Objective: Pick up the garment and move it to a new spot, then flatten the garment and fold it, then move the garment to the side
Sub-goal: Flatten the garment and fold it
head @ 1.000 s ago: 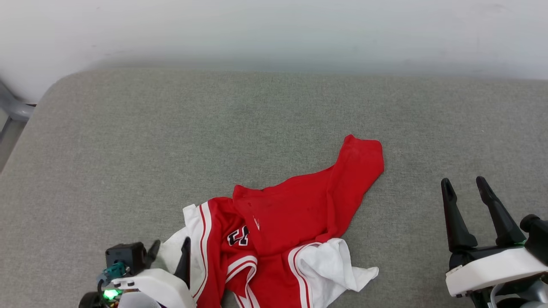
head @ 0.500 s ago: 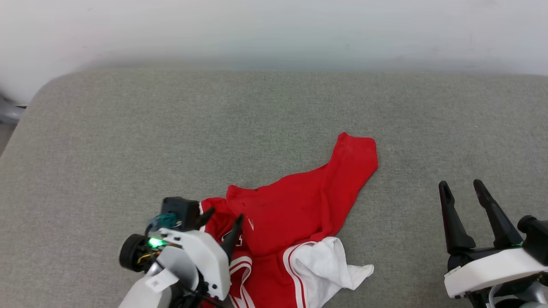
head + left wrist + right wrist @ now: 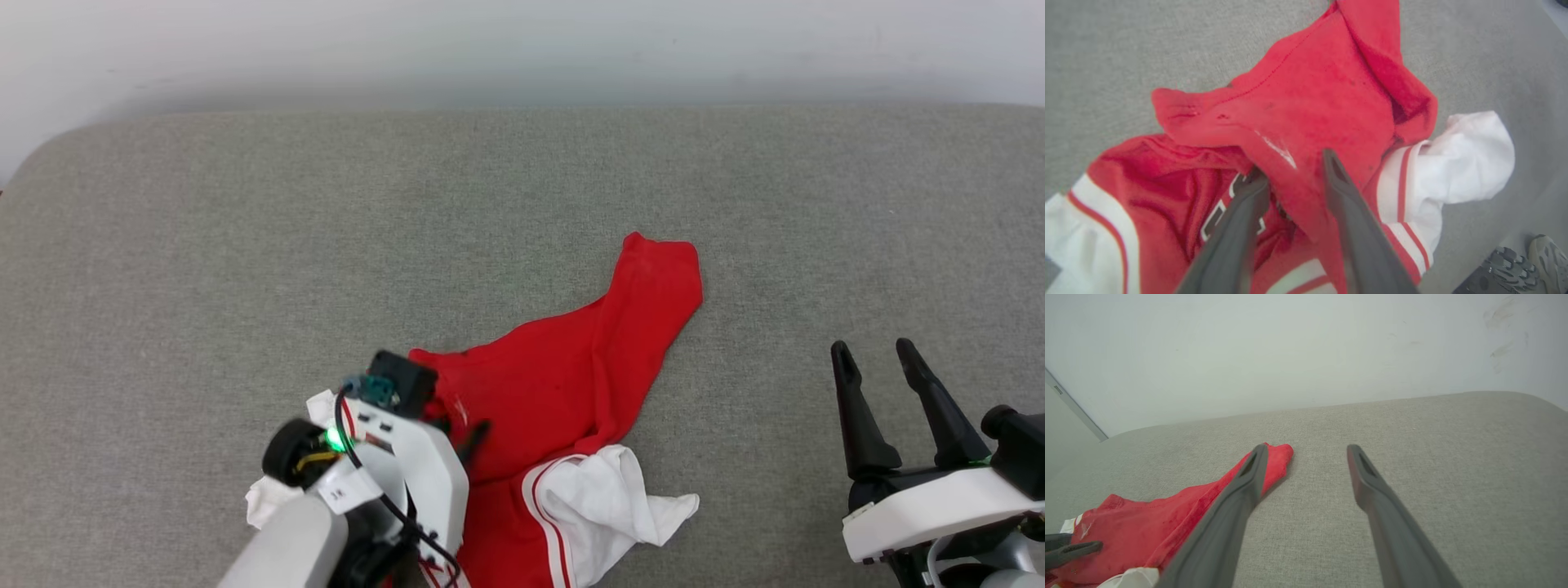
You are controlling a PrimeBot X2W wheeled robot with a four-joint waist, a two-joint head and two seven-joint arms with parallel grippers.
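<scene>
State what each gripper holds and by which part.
Nothing is held. The left gripper is open, straddling a red fold of the red-and-white jersey T-shirt; the right gripper is open, empty.

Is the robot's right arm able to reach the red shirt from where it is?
Probably yes: bare grey cushion lies between the right gripper, fingers open, and the garment, so nothing blocks the way, though the arm must move sideways first.

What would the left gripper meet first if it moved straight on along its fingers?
The red jersey T-shirt. In the left wrist view the left gripper is open, and a raised red fold lies between its fingers; it would probably meet cloth almost at once, though depth is unclear.
</scene>
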